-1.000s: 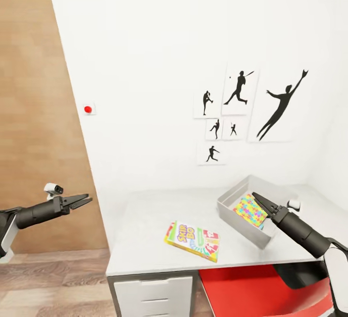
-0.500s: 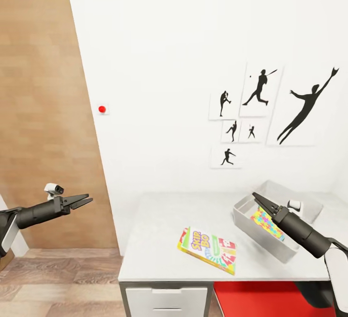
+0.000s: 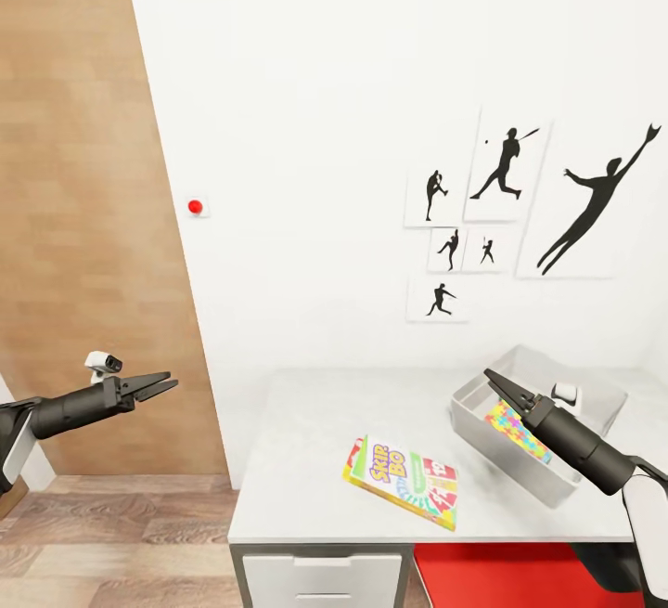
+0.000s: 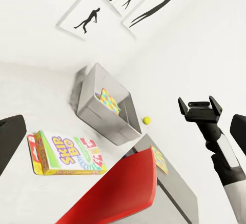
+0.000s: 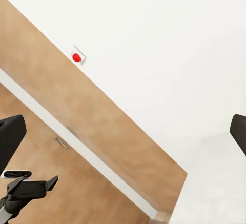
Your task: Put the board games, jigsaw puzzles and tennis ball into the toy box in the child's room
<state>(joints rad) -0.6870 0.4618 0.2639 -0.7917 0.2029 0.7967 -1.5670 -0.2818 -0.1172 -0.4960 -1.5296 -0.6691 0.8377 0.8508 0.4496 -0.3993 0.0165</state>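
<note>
Head view, left to right: the left arm reaches level from the left edge over the wood floor [image 3: 121,543], beside a brown panel [image 3: 83,218]; its left end effector [image 3: 162,384] has its fingers spread wide open, holding nothing. On the white wall sit a red button [image 3: 195,207] and six silhouette posters [image 3: 506,172]. One SKIP-BO game [image 3: 402,481] lies flat on the worktop [image 3: 297,459], lower centre. At right, one grey toy box [image 3: 557,487] holds one puzzle [image 3: 515,429] leaning inside. The right arm rises diagonally from the lower right corner, its right end effector [image 3: 493,378] wide open over the box, empty. Left wrist view: one tennis ball [image 4: 146,120] lies beside the box.
</note>
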